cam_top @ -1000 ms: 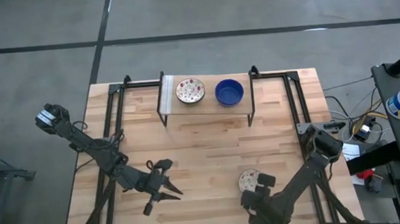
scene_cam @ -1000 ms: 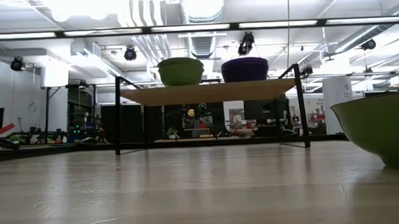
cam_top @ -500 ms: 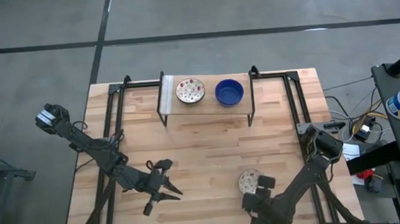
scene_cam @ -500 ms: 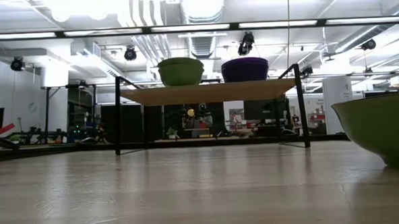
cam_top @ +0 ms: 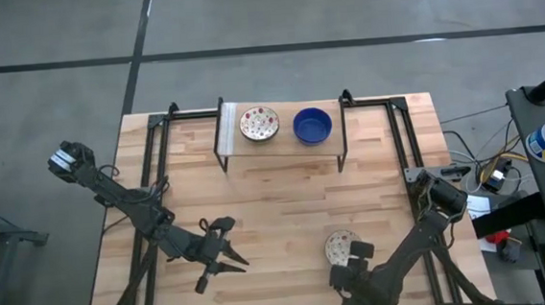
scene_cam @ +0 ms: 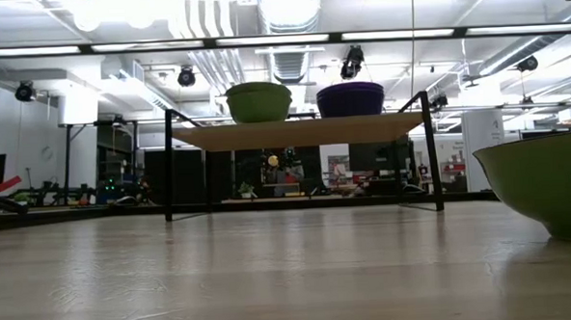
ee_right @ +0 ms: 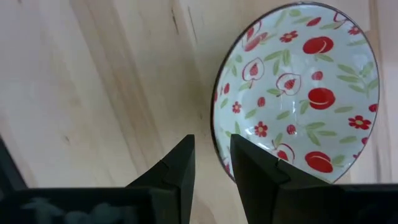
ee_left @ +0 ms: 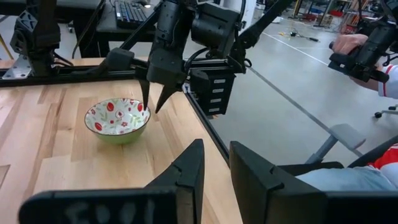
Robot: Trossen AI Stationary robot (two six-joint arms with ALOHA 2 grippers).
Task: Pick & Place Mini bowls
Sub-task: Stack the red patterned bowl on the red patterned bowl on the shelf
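Right gripper [cam_top: 349, 262] hovers just above the near patterned bowl [cam_top: 338, 246] at 5 o'clock on the counter [cam_top: 276, 200], jaws slightly parted and empty, straddling its rim; it should descend squarely before pinching. Left gripper [cam_top: 224, 255] waits at 7, narrowly open, empty. At 12, the shelf [cam_top: 286, 142] holds a patterned bowl [cam_top: 259, 124] and a blue bowl [cam_top: 312, 126], both empty.

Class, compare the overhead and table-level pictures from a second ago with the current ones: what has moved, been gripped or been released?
Nothing has visibly changed.
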